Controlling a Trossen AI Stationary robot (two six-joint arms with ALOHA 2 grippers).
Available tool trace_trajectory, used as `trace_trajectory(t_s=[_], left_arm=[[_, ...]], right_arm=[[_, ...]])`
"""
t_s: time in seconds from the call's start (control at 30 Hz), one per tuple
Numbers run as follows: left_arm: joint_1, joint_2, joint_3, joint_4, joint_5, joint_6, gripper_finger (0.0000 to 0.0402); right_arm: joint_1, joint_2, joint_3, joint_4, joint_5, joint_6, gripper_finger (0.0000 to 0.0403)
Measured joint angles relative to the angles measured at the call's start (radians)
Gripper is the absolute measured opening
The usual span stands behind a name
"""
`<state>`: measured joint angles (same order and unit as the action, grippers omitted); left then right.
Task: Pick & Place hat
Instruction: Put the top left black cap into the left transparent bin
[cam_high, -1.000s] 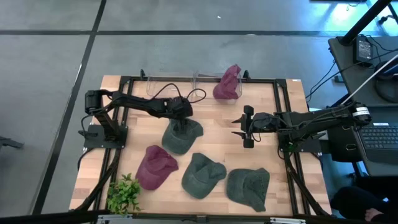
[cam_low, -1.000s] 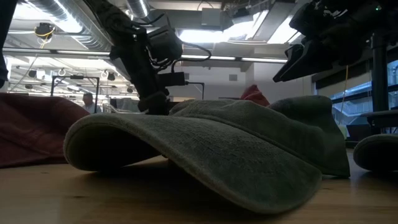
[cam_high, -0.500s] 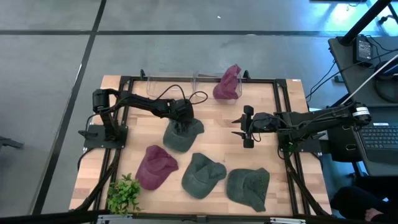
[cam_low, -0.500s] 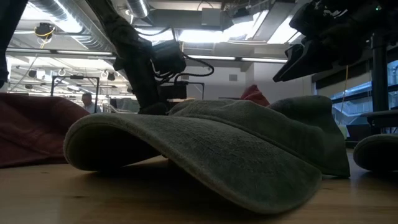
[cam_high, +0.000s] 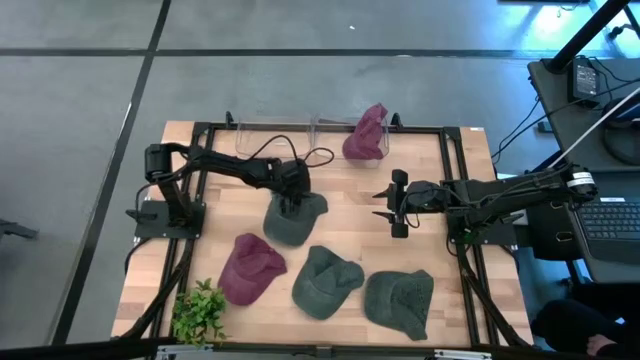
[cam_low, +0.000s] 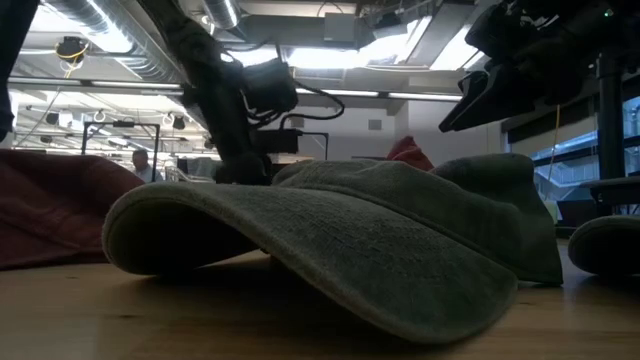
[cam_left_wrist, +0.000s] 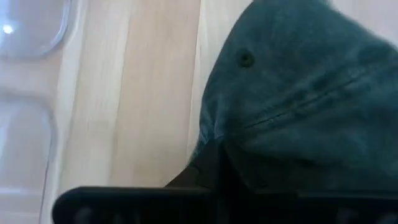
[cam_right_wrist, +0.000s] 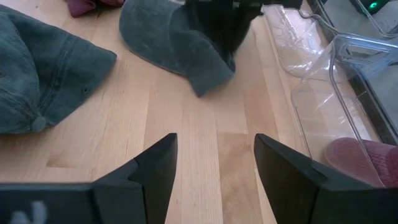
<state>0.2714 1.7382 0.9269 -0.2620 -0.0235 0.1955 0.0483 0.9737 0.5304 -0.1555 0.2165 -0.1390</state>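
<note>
On the light wooden slatted table (cam_high: 340, 215), a dark green cotton cap (cam_high: 292, 217) is seen near the middle, and the left gripper (cam_high: 290, 203) is lowered onto its upper part, with the dark arm reaching in from the left side. In the left wrist view the green fabric (cam_left_wrist: 305, 99) fills most of the frame and is pressed right against the dark finger base; the fingers are closed on the cloth. The right gripper (cam_high: 398, 203) is held above bare wood to the right of this cap, well apart from it, and its two dark fingers (cam_right_wrist: 155, 168) are spread wide with nothing between them. Along the near edge three more caps are laid: a maroon cloth cap (cam_high: 250, 267), a second dark green cap (cam_high: 325, 280) and a third dark green cap (cam_high: 402, 298). Another maroon cap (cam_high: 366, 132) is seen resting in one of the clear plastic bins (cam_high: 265, 133) at the far edge. A small green artificial plant (cam_high: 198, 312) is placed at the near left corner. In the low view the closest green cap (cam_low: 330, 240) dominates the foreground.
</note>
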Motion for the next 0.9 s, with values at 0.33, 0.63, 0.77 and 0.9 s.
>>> trace_trajectory(t_s=[0.33,0.63,0.77,0.9], left_arm=[[0.001,-0.216,0.129,-0.100,0.006,-0.218,0.0003],[0.018,-0.418,0.245,-0.139,-0.186,-0.340,0.0003],[0.058,-0.475,0.271,-0.136,-0.379,-0.340,0.0003],[0.127,-0.506,0.276,-0.136,-0.528,-0.344,0.0003]], right_arm=[[0.000,0.000,0.000,0.001,0.000,0.000,0.0213],[0.000,0.000,0.000,0.023,0.000,0.002,0.0213],[0.000,0.000,0.000,0.023,-0.005,0.004,0.0213],[0.000,0.000,0.000,0.024,-0.010,0.004,0.0213]])
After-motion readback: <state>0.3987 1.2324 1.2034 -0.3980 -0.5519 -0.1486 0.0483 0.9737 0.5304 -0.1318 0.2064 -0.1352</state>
